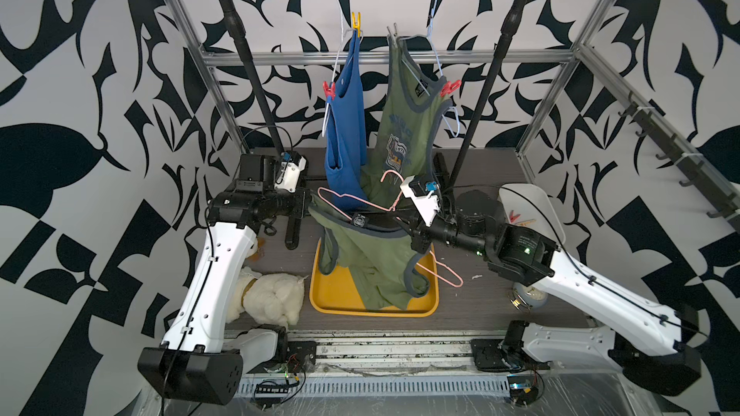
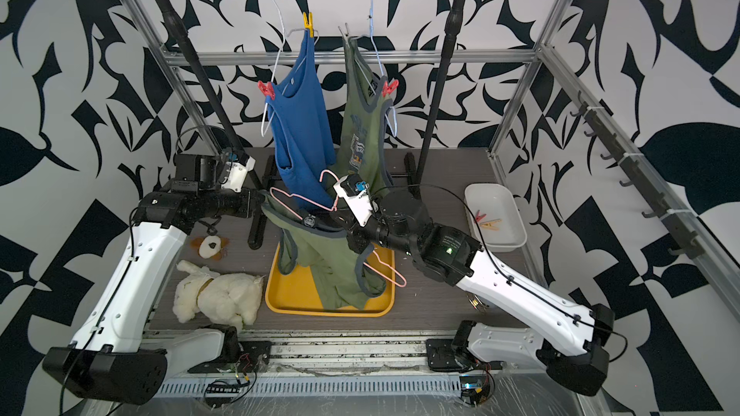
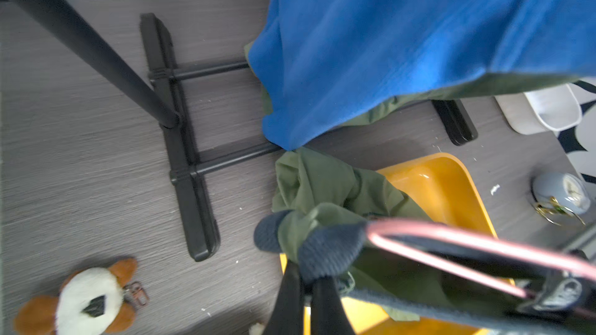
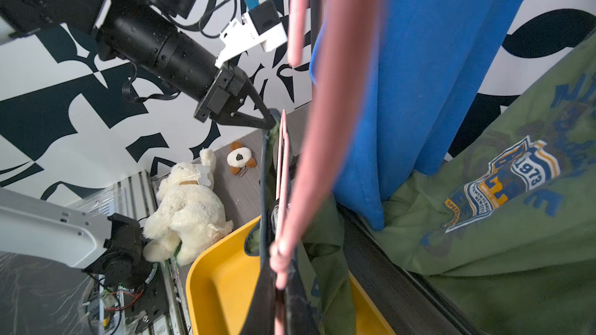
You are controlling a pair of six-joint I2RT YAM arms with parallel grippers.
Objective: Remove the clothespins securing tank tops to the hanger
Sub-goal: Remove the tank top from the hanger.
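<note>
An olive tank top (image 1: 368, 258) on a pink hanger (image 1: 360, 202) hangs between my grippers over the yellow tray (image 1: 332, 302). My left gripper (image 3: 306, 280) is shut on its grey-blue strap trim (image 3: 329, 246). My right gripper (image 4: 280, 280) is shut on the pink hanger's wire (image 4: 283, 252). On the rack hang a blue tank top (image 1: 346, 130) and a printed olive tank top (image 1: 404, 130). A yellow clothespin (image 1: 356, 24) and a red clothespin (image 1: 329, 90) hold the blue one. A grey clothespin (image 1: 393, 32) and another red clothespin (image 1: 450, 88) hold the olive one.
A white bin (image 2: 508, 234) at the right holds a red clothespin (image 2: 479, 216) and a wooden one (image 2: 491, 226). A white plush dog (image 1: 272, 298) and a small plush keychain (image 2: 210, 248) lie at the left. The black rack's feet (image 3: 187, 162) stand behind the tray.
</note>
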